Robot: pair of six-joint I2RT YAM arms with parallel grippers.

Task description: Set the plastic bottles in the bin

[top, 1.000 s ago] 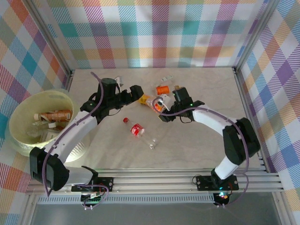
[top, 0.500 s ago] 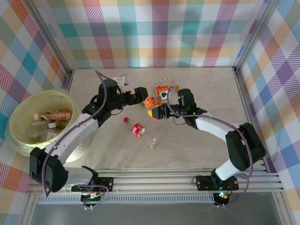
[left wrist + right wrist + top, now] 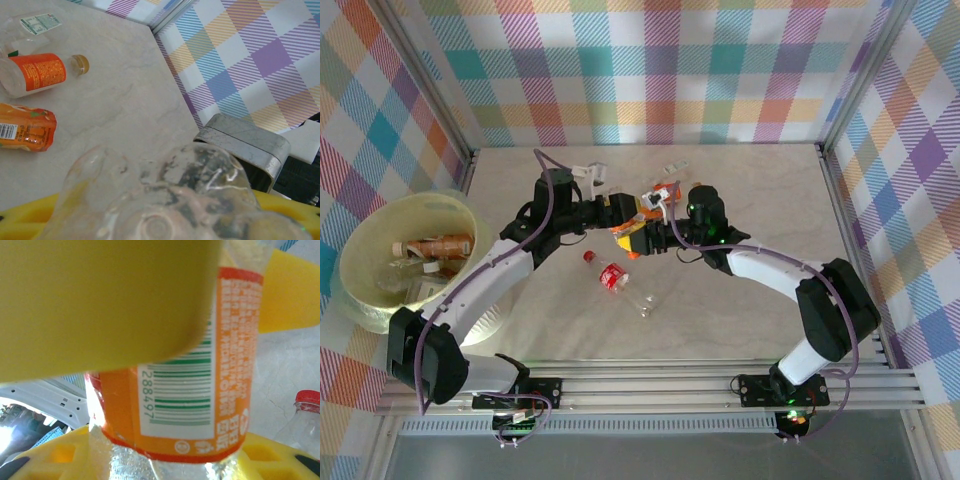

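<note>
A clear bottle with an orange label (image 3: 636, 226) hangs above the table's middle between both grippers. My right gripper (image 3: 646, 238) is shut on it; in the right wrist view its yellow fingers (image 3: 100, 300) press the bottle from the left and right. My left gripper (image 3: 623, 218) stands open at the bottle's other end. In the left wrist view the clear base of the bottle (image 3: 170, 195) sits between the yellow fingers (image 3: 20, 220). The pale yellow bin (image 3: 360, 250) stands at the far left with several bottles (image 3: 435, 245) inside.
A red-labelled bottle (image 3: 612, 277) with a red cap (image 3: 587, 256) lies on the table below the grippers. Behind it lie an orange-labelled bottle (image 3: 665, 190) (image 3: 35, 75) and another (image 3: 25, 131). Checked walls enclose the table.
My right gripper has carried the orange-labelled bottle to the left, up to my left gripper. The left gripper has shifted slightly to the right, so the bottle's base now lies between its fingers.
</note>
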